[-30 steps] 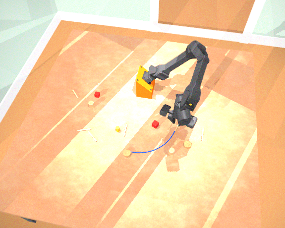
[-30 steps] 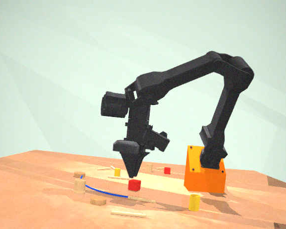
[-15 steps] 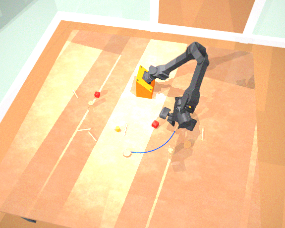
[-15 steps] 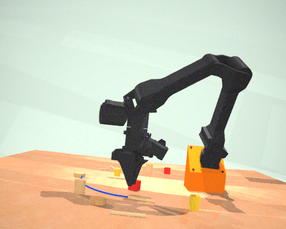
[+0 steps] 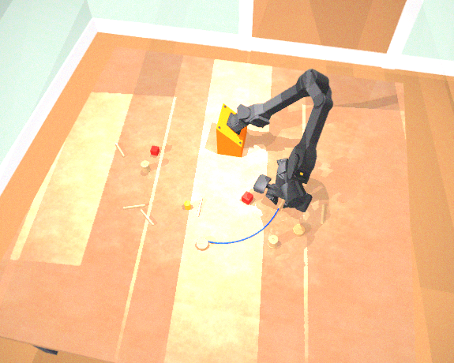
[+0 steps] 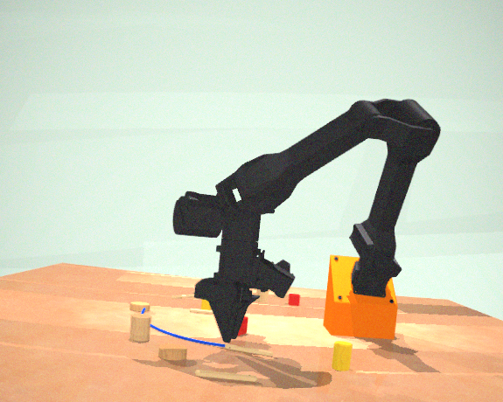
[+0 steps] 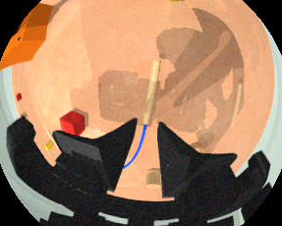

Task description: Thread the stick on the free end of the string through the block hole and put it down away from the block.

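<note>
The thin wooden stick (image 6: 250, 350) (image 7: 151, 89) lies flat on the table, with the blue string (image 5: 242, 237) (image 6: 180, 337) (image 7: 137, 148) running from its near end to the round wooden button (image 5: 201, 244) (image 6: 139, 306). My gripper (image 5: 281, 205) (image 6: 227, 338) (image 7: 147, 122) points straight down, tips at the table where string and stick meet. In the wrist view the fingers stand narrowly apart, with the string end in the gap. Small wooden pieces (image 5: 144, 164) (image 5: 273, 241) (image 5: 298, 229) stand about; I cannot make out a hole in any.
Red cubes (image 5: 246, 198) (image 5: 155, 150) sit beside the gripper and at the far left. A yellow cube (image 5: 187, 204), a yellow cylinder (image 6: 342, 356) and loose sticks (image 5: 134, 206) (image 5: 120, 150) (image 6: 226, 376) lie around. The arm's orange mount (image 5: 230, 144) stands behind.
</note>
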`<state>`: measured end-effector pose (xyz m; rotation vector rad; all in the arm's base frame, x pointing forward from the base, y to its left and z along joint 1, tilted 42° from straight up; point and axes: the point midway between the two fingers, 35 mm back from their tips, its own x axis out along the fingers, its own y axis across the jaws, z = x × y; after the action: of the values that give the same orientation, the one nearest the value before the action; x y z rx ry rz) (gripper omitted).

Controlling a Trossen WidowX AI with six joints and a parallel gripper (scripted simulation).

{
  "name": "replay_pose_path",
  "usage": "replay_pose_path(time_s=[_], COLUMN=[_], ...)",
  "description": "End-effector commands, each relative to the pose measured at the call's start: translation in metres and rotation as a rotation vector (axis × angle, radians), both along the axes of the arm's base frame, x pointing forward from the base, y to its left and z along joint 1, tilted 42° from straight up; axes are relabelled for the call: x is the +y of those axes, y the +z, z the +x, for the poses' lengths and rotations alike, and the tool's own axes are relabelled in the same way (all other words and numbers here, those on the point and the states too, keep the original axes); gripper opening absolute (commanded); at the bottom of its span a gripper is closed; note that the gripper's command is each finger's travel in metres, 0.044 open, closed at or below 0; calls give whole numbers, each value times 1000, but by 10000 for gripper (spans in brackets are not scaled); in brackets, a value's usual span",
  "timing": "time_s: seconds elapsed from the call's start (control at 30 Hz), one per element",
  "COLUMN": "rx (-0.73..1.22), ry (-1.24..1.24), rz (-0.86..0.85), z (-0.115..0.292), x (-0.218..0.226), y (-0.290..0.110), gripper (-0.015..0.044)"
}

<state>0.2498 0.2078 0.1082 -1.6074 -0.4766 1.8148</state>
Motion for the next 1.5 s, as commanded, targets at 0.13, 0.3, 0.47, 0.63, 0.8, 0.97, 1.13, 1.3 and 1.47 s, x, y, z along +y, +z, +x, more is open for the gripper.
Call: replay_pose_path(time_s=[0.13, 0.3, 0.47, 0.63, 0.8, 0.97, 1.13, 1.3, 1.47], rx=[6, 3, 3, 3, 3, 3, 3, 3, 3], ry=[-2, 1, 1, 1, 2, 2, 2, 2, 2], rz=[-4, 1, 1, 1, 0, -1, -2, -3, -3], z=[-3, -2, -2, -2, -2, -1, 0, 0, 1], x=[8, 8, 8, 8, 5, 1, -3, -8, -12], y=[-10, -8, -8, -8, -6, -2, 3, 8, 12], gripper=[122, 96, 0, 0, 0, 0, 0, 0, 0])
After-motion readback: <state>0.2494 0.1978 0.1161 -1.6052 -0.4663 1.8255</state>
